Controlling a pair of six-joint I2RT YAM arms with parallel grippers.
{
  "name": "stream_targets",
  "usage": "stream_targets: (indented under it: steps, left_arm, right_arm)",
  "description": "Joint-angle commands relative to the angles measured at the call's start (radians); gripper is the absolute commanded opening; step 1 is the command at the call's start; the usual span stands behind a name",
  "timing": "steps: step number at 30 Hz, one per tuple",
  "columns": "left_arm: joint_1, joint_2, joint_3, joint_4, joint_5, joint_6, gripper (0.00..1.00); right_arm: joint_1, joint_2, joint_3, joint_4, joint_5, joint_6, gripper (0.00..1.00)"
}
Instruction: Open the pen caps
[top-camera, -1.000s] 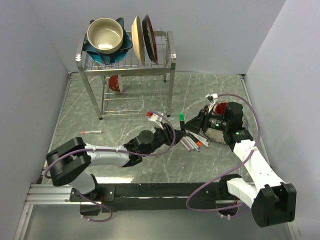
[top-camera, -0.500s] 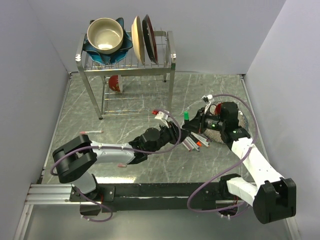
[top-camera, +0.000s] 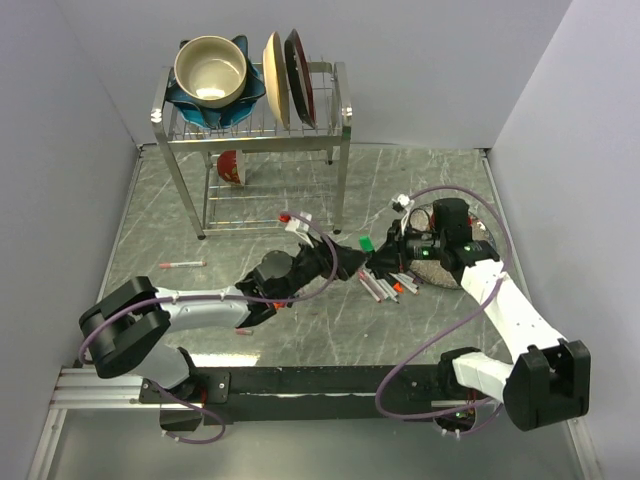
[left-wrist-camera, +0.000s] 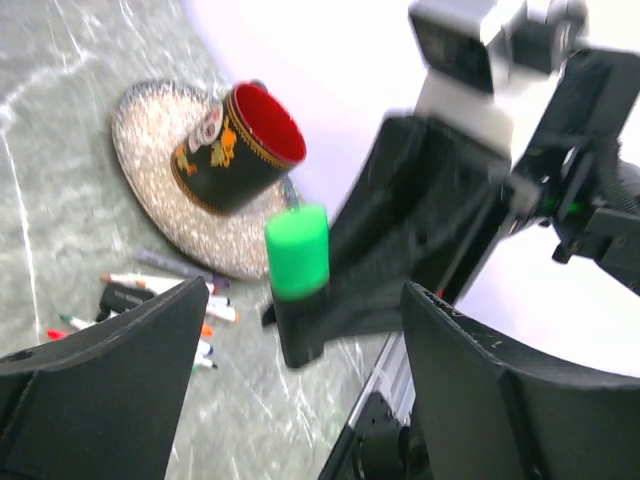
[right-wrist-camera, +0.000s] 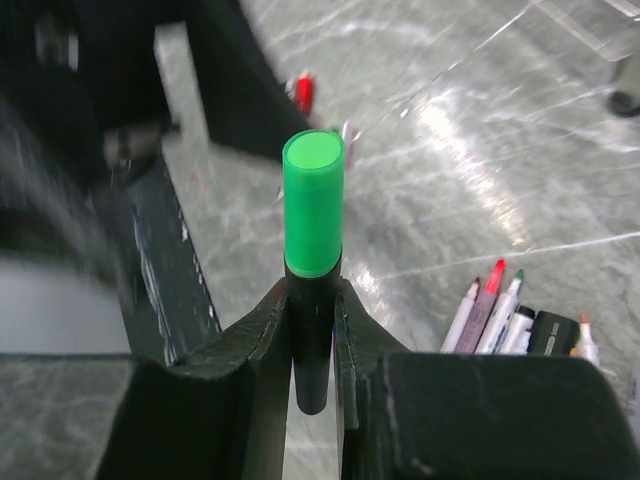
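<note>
A black pen (right-wrist-camera: 312, 340) with a green pen cap (right-wrist-camera: 313, 205) on its end stands between the jaws of my right gripper (right-wrist-camera: 312, 330), which is shut on the barrel. From above, the cap (top-camera: 367, 243) shows left of the right gripper (top-camera: 382, 250). My left gripper (top-camera: 335, 260) is open just left of that cap, not touching it. In the left wrist view the cap (left-wrist-camera: 297, 250) sits ahead of the wide jaws of the left gripper (left-wrist-camera: 305, 330). Several more pens (top-camera: 392, 285) lie in a pile on the table.
A black cup with a red inside (left-wrist-camera: 240, 150) lies on a glittery plate (left-wrist-camera: 150, 130) behind the pile. A dish rack (top-camera: 250, 125) with bowls and plates stands at the back. One pen (top-camera: 182, 264) lies alone at the left.
The left jaws have spread open and the left arm has drawn back slightly to the left. The right gripper has closed on the green-capped pen and now holds it alone.
</note>
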Motion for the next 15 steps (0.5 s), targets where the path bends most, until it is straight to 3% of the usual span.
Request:
stream_targets:
  steps: [1, 15]
  left_arm:
    - [0.023, -0.005, 0.017, 0.091, 0.069, -0.024, 0.78]
    - [0.045, 0.098, 0.035, 0.346, 0.386, 0.069, 0.44]
  right_arm:
    - [0.005, 0.027, 0.075, -0.186, -0.136, -0.231, 0.00]
    - [0.005, 0.048, 0.111, -0.312, -0.236, -0.386, 0.00]
